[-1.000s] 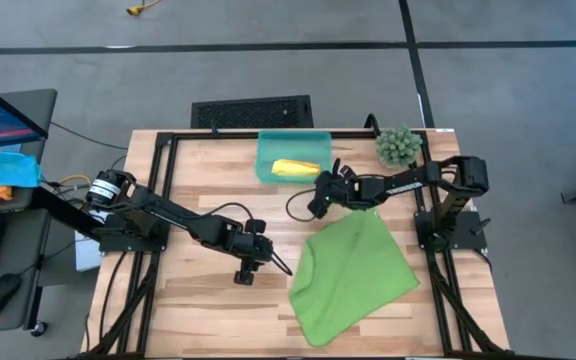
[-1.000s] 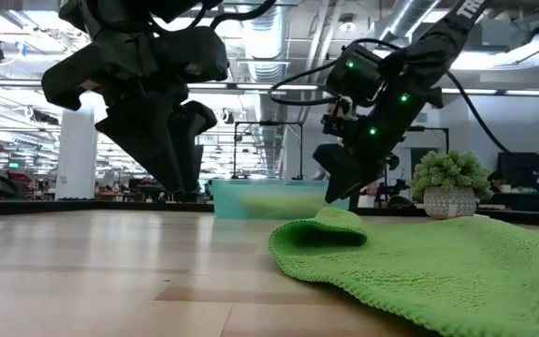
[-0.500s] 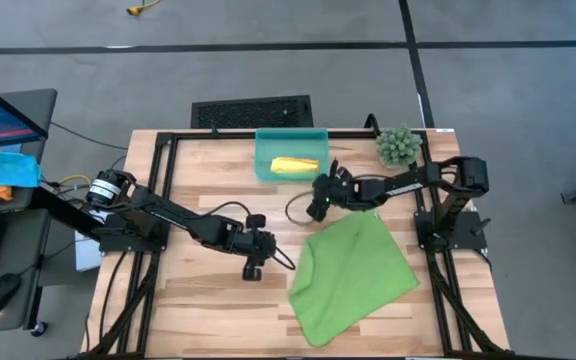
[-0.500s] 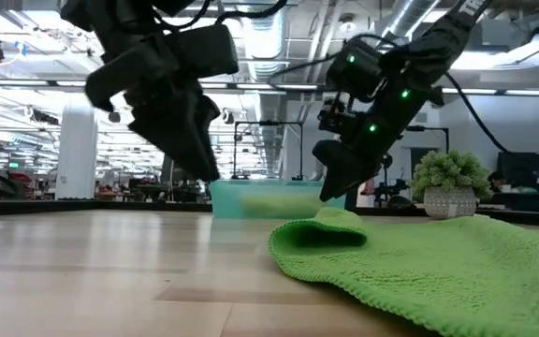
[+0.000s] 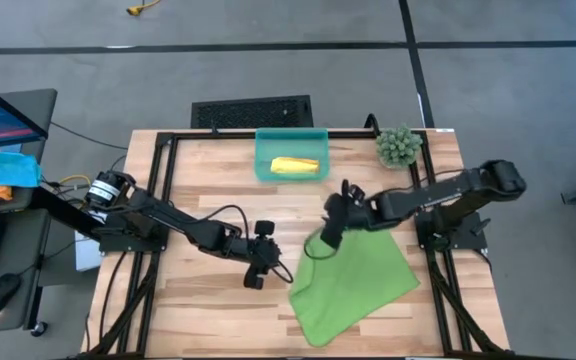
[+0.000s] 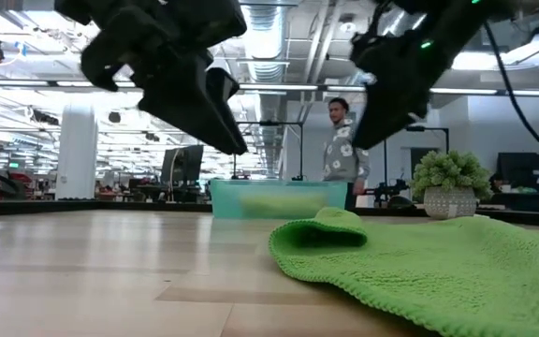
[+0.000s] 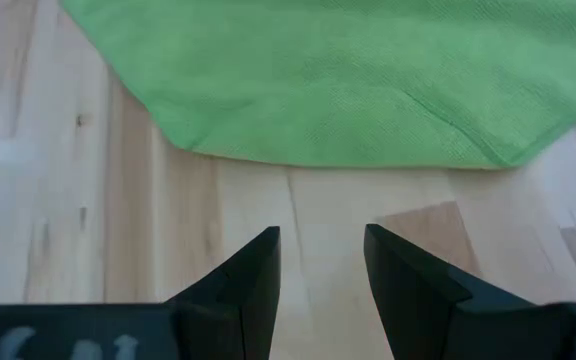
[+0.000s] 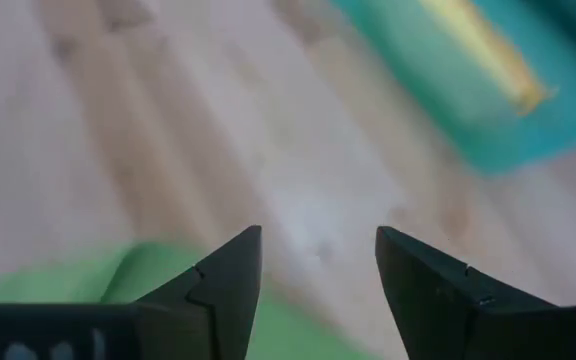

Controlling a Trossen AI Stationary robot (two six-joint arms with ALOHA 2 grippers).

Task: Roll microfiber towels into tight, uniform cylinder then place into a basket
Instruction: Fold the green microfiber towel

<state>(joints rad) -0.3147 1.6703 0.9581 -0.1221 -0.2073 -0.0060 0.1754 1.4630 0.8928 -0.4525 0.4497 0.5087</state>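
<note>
My right end effector (image 5: 320,243) hangs open and empty over the green towel's (image 5: 353,275) left corner. My left end effector (image 5: 279,269), fingers parted, holds nothing beside that towel. The yellow towel (image 5: 295,166) lies rolled in the basket (image 5: 264,168) at the counter's (image 5: 198,190) far edge.

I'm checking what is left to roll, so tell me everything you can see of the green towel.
The green towel is a lime, soft, finely looped cloth lying unrolled on the wooden table, on its right half, turned like a diamond. It lies mostly flat; the corner toward the basket is folded over into a small raised hump. The right gripper hangs open just above that corner, not gripping it. The left gripper is open beside the towel's left edge, apart from it.
</note>
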